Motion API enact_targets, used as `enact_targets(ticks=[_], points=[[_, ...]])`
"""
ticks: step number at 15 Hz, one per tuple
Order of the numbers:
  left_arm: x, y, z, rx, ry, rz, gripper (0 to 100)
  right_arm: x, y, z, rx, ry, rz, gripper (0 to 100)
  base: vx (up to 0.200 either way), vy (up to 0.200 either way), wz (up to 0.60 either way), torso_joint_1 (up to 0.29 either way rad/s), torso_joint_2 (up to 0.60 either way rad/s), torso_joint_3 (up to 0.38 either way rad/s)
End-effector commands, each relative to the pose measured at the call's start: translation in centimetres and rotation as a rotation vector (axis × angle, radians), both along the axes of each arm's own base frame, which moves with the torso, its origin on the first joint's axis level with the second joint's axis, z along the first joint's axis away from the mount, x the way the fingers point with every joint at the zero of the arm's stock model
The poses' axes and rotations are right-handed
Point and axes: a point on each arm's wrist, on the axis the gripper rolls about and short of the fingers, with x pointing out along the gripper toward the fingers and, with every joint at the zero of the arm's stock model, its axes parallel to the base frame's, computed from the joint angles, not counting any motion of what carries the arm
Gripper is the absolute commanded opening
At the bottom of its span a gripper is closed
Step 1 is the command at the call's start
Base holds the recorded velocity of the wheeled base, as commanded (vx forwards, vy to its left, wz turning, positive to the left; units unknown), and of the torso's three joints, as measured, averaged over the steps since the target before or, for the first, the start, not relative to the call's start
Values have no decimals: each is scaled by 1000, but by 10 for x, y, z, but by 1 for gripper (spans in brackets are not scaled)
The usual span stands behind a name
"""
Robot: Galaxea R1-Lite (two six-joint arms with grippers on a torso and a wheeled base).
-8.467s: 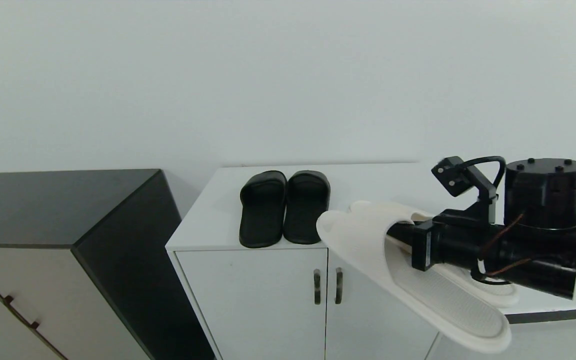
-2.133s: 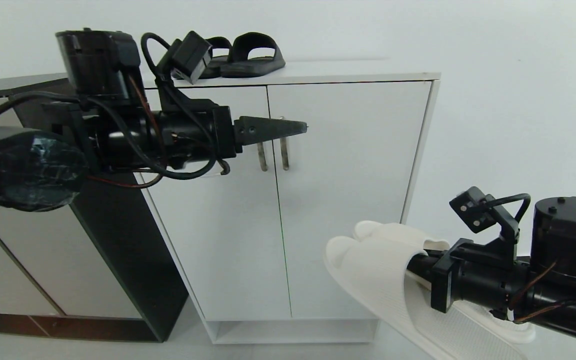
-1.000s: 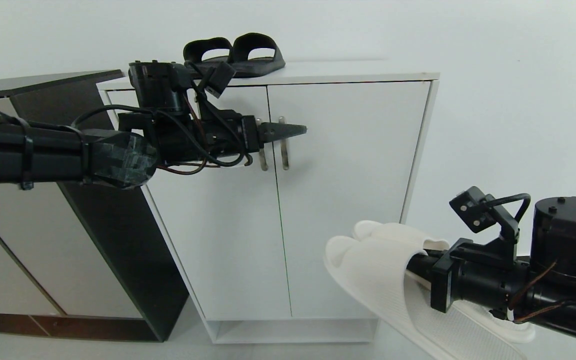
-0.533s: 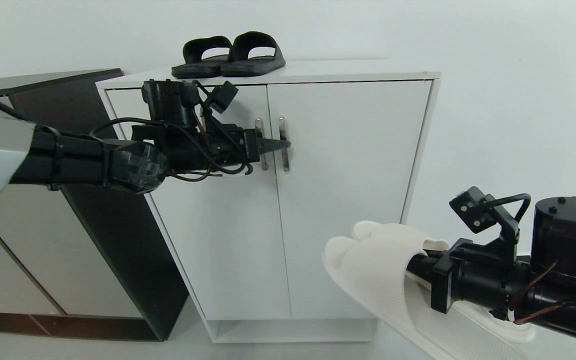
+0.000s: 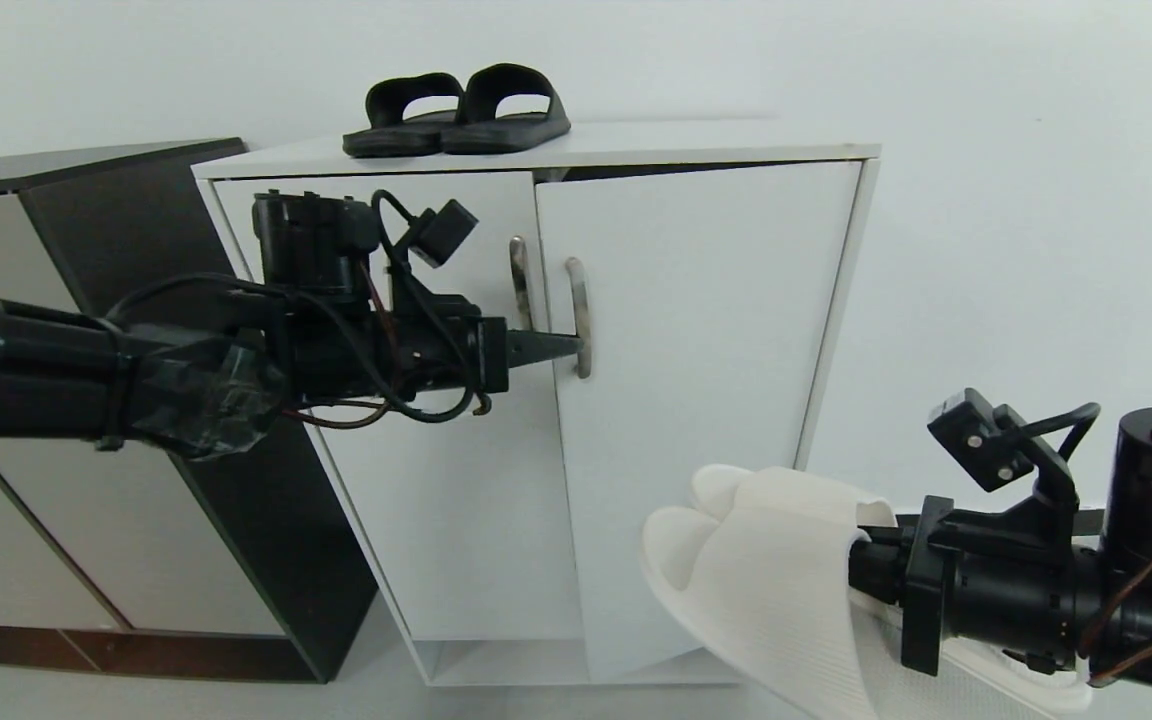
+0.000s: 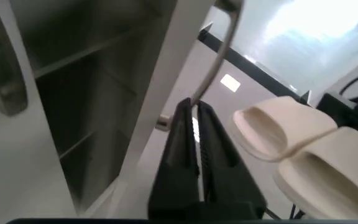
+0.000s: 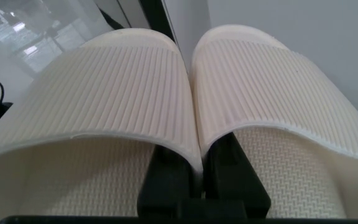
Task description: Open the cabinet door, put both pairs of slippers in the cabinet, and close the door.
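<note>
Left gripper (image 5: 568, 347) is clamped on the right door handle (image 5: 581, 315). Right door (image 5: 696, 400) is ajar, its edge swung out toward that gripper. Left wrist view adds a shelf (image 6: 76, 55) inside, beyond the fingertips. Black slippers (image 5: 456, 112) sit on the cabinet top (image 5: 716, 150), above the left gripper. Right wrist view shows the right gripper (image 7: 196, 158) pinching the white slippers (image 5: 756, 570) by their adjoining strap walls, toes pointing away.

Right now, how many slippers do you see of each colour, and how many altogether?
Black slippers: 2, on top of the cabinet.
White slippers: 2, held up in front of the cabinet.
Total: 4.
</note>
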Motion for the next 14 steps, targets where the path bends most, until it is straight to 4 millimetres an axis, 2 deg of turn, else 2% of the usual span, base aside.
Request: enact_targets(ticks=[1,4,7,8,10,11,14], points=[[-33,0,17,-21,-67,-35,0,-5,-3,3,10,-13,8,0,0,0,0,0,0,0],[-38,-1,19,-21,-72,-32,0,-5,-3,3,2,-22,11,0,0,0,0,0,0,0],[-56,12,24,-25,-91,-12,0,-5,-4,3,2,-25,7,0,0,0,0,0,0,0],[-48,26,26,-35,-114,45,0,-6,-4,5,6,-32,8,0,0,0,0,0,0,0],[-33,33,22,-48,-135,83,0,-7,-5,6,9,-36,10,0,0,0,0,0,0,0],[-16,36,19,-60,-151,112,0,-7,-5,7,5,-44,12,0,0,0,0,0,0,0],[19,30,8,-66,-135,127,0,-7,-5,6,-3,-48,14,0,0,0,0,0,0,0]])
